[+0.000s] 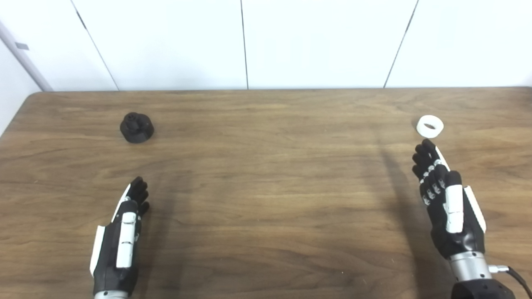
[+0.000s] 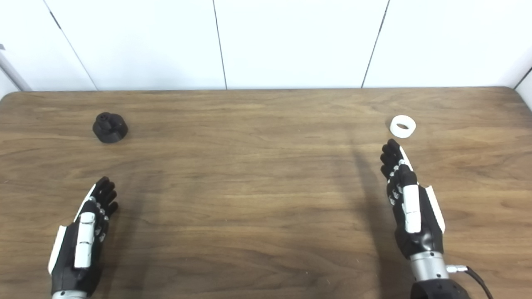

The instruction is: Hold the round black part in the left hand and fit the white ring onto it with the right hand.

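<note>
The round black part (image 1: 136,127) stands on the wooden table (image 1: 266,174) at the far left, with a small knob on top. Well short of it, near the front left, my left hand (image 1: 122,232) hovers open and empty, fingers stretched toward the part. The white ring (image 1: 430,126) lies flat at the far right. My right hand (image 1: 447,199) is open with straight fingers, its fingertips (image 1: 426,149) just short of the ring and not touching it. In the right eye view the ring (image 2: 402,126) and the right hand (image 2: 409,203) show the same small gap.
White wall panels (image 1: 266,41) rise right behind the table's far edge. A cable (image 1: 515,276) runs from the right wrist at the lower right. The table's rounded corner (image 2: 513,89) shows at the back right.
</note>
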